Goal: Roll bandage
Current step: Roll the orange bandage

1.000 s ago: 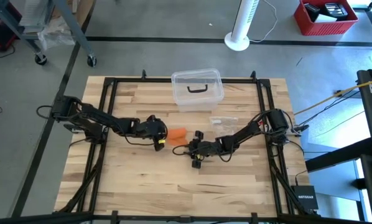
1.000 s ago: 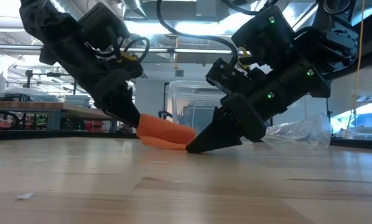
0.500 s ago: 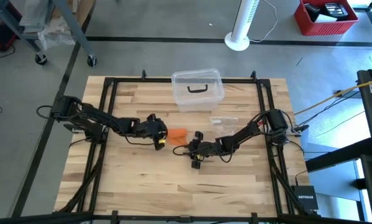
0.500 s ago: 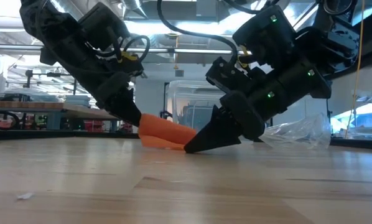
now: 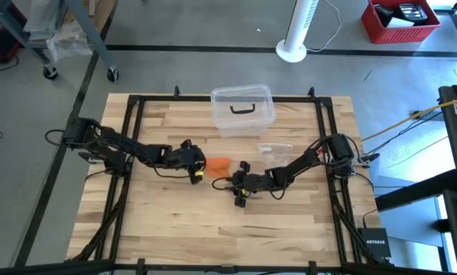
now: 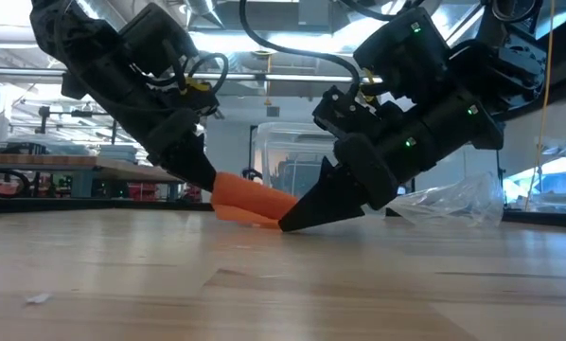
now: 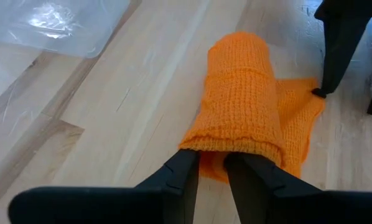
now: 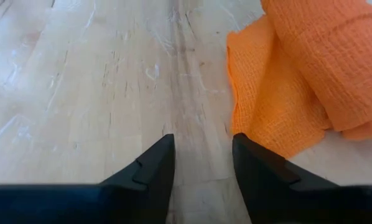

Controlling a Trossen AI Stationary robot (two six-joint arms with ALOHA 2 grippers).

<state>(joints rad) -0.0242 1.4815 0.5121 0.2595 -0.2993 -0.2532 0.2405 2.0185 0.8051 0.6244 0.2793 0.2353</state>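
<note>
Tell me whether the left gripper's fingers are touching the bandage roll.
Touching. The left wrist view shows the left gripper with its fingers closed on the near end of the orange bandage roll, the fabric's edge tucked between them.

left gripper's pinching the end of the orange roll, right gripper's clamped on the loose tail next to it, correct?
Not the right one. The right gripper is open with bare table between its fingers, the bandage lying beside them, per the right wrist view. The left gripper does pinch the roll's end.
</note>
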